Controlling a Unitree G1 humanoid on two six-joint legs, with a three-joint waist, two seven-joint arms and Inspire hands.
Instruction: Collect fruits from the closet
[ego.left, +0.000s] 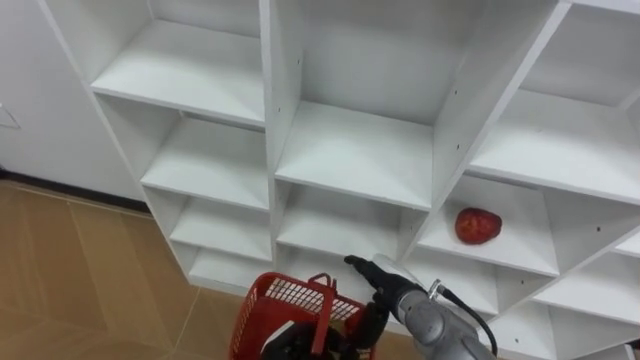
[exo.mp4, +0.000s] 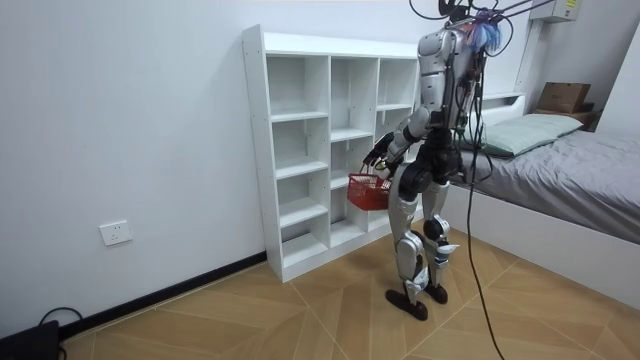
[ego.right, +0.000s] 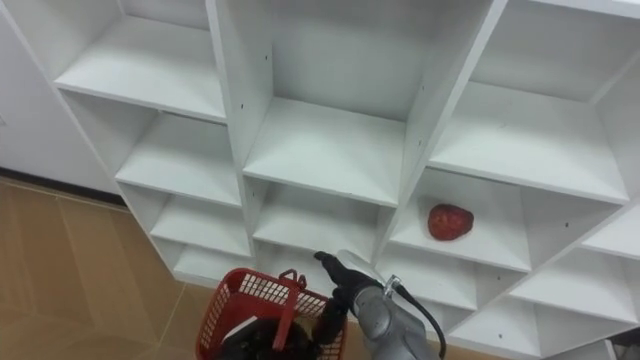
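Lying partly past the lower edge: basket (ego.left: 290, 305), red, its inside masked by a dark form, the left robot hand (ego.left: 298, 345) (grip cannot be told). Right robot hand (ego.left: 357, 266): fingers straight, apart, empty, before the lower shelves. Closet (ego.left: 355, 150): white, open compartments. Fruit (ego.left: 478, 225): red, alone in a right-column compartment, apart from both hands. Floor (ego.left: 70, 260): wood. Bed (exo.mp4: 570, 170): at the room view's right.
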